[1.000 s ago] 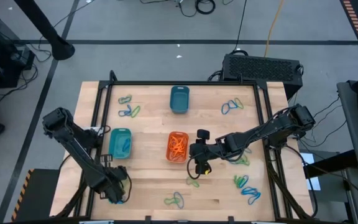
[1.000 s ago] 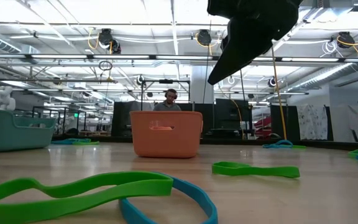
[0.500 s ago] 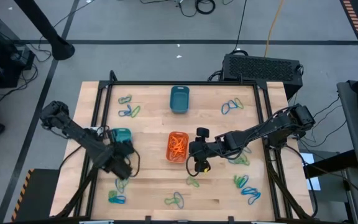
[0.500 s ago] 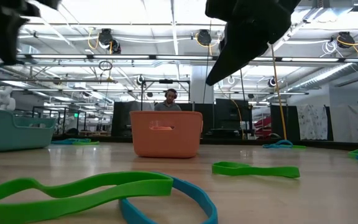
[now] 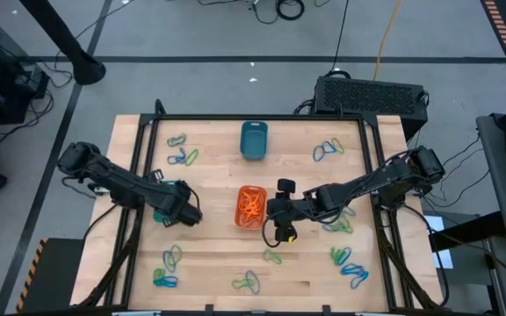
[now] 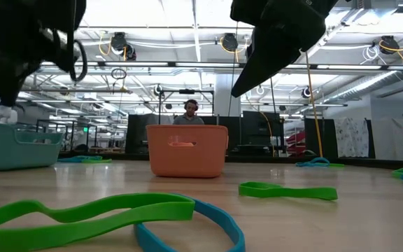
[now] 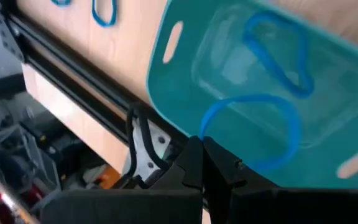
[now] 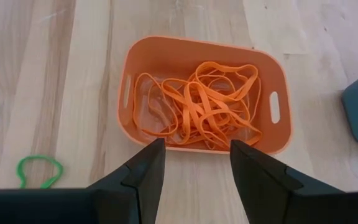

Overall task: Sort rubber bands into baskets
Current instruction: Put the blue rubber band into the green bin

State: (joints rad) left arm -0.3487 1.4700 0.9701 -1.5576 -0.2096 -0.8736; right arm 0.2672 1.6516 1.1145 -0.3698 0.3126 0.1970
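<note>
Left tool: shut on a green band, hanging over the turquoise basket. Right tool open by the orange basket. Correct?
Not quite: the band is blue, not green. The left wrist view shows the left tool shut on a blue band above the turquoise basket. The rest holds: the right tool is open by the orange basket.

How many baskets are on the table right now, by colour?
Dark teal basket: 1
Turquoise basket: 1
Orange basket: 1
Total: 3
</note>
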